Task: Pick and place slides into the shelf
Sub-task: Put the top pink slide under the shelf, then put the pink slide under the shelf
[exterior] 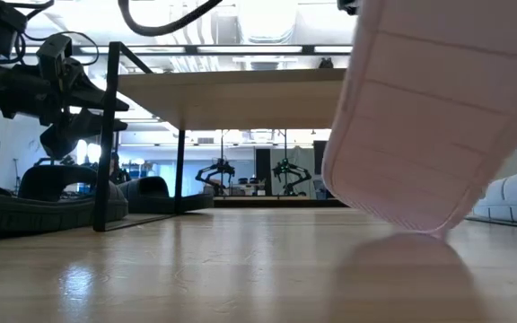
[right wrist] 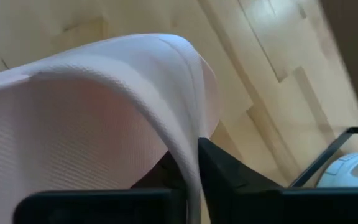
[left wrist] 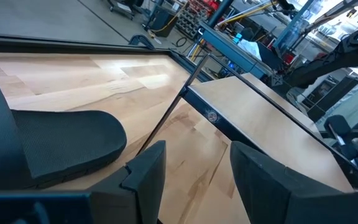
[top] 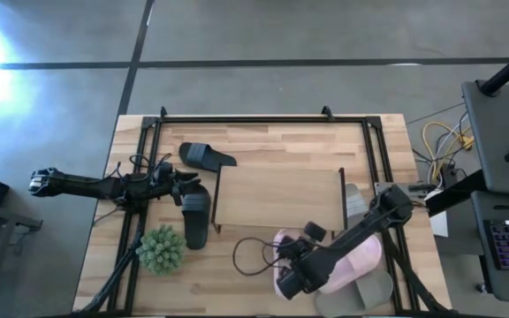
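Observation:
My right gripper [top: 294, 276] is near the table's near edge, shut on a pale pink slide [top: 283, 240], which fills the right of the low view [exterior: 429, 117]. A second pink slide [top: 353, 258] lies under that arm. My left gripper [top: 193, 187] is open and hovers left of the shelf [top: 279, 196], between two black slides [top: 206, 156] [top: 195, 216] lying flat on the table. Its wrist view shows one black slide [left wrist: 42, 146] just beyond the fingers. Grey-beige slides [top: 353, 203] [top: 374, 291] lie right of the shelf and at the near right corner. My right gripper pinches the pink slide by the edge of its arched strap [right wrist: 188, 155], one finger under the strap and one finger [right wrist: 229, 174] outside it. The slide is tilted steeply, its low end [exterior: 429, 224] close above the tabletop; whether it touches the table I cannot tell.
A small green plant [top: 160, 249] stands near the table's near left corner, beside the nearer black slide. A dark cable [top: 247, 256] loops from my right arm above the table in front of the shelf. Dark frame rails [top: 263, 118] run along the table's far and side edges.

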### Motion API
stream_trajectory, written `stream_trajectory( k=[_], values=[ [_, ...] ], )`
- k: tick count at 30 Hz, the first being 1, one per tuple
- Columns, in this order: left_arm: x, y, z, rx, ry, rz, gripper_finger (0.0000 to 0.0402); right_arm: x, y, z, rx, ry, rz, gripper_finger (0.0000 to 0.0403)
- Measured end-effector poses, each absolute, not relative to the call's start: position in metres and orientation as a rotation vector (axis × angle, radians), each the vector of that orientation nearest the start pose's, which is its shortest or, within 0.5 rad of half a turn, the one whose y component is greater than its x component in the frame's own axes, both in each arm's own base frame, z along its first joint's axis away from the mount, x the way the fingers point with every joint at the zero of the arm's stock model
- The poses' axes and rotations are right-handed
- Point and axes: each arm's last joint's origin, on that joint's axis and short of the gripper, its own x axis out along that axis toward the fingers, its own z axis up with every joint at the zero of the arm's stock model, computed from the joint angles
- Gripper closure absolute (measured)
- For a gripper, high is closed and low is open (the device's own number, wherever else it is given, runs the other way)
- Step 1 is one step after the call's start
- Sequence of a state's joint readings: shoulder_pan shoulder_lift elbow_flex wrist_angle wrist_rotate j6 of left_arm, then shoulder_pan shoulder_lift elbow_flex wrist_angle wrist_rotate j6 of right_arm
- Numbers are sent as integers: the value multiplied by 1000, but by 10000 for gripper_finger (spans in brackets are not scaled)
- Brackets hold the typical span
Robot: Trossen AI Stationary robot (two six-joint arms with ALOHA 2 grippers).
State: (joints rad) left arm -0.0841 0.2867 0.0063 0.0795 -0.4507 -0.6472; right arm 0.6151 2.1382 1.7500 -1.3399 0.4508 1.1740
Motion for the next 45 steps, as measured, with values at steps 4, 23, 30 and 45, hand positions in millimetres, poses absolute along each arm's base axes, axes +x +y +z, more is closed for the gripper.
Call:
stream_trajectory(
  k=[4,23,30,45],
  values=[
    [111,3,149,-584,70,414,236,332,219,194,98,1257,-699,318],
    [111,3,149,-584,70,414,236,319,228,211,215,1521,-484,198],
    [111,3,149,-584,70,414,236,293,224,218,359,1754,-753,197],
    [111,3,149,-584,73,415,236,272,242,217,512,1840,-861,205]
  ],
)
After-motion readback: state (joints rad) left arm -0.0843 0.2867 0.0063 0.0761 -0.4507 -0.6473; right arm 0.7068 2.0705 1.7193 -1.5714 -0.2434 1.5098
